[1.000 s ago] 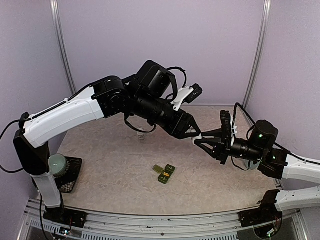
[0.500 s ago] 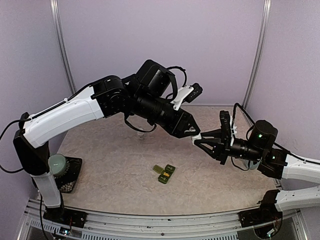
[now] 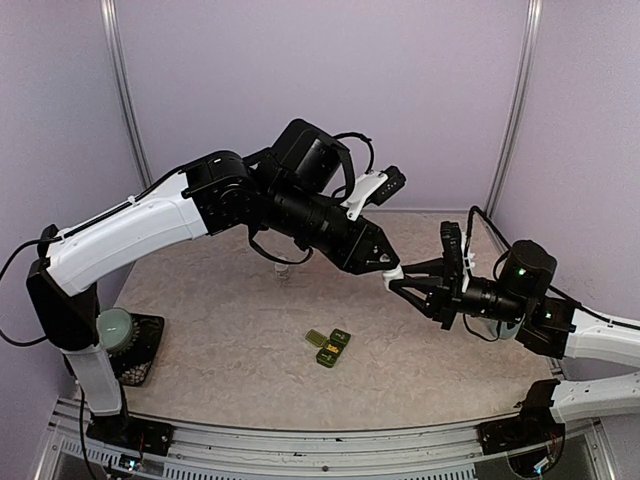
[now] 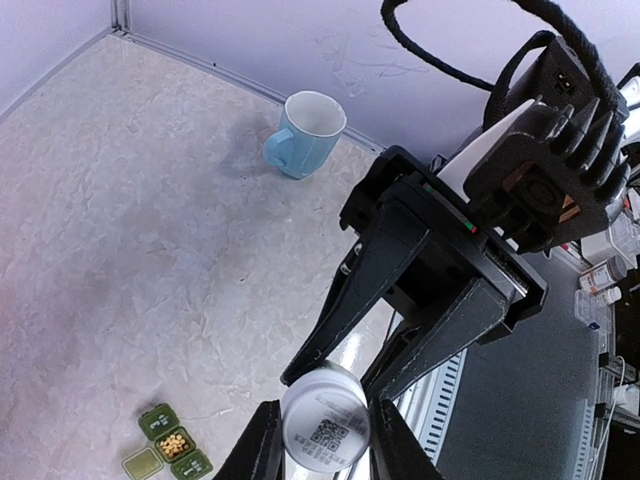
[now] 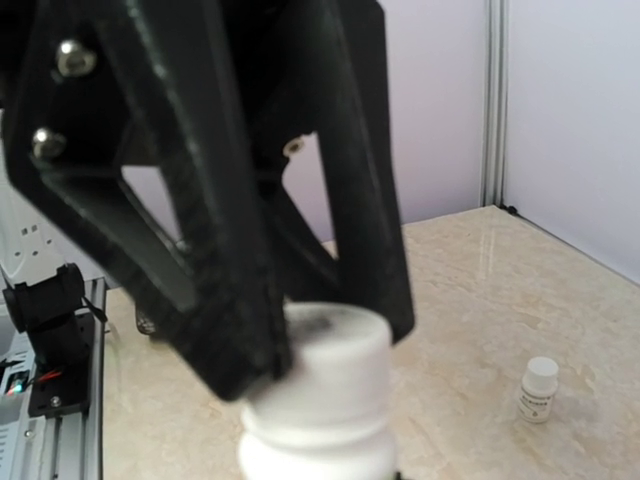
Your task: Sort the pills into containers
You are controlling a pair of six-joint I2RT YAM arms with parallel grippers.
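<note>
Containers (image 3: 328,346) are being left lying on the table (image 3: 230,330), toward the middle of its near edge, while a white pill bottle (image 4: 325,430) is being held in the air between both grippers.

Yellowish pills (image 4: 176,443) are being shown in the open middle compartment of the green strip. Above and just beyond it, the bottle is being gripped by the right gripper (image 4: 338,378), whose dark fingers are closed on its body. The bottle's other end is being pinched by the left gripper (image 4: 322,455), whose fingers are drawn in narrow against both its sides. Farther back, a second small white bottle (image 5: 538,388) is being left standing upright on the table. A pale blue mug (image 4: 305,133) is being left standing by the right edge, close to the wall.
</note>
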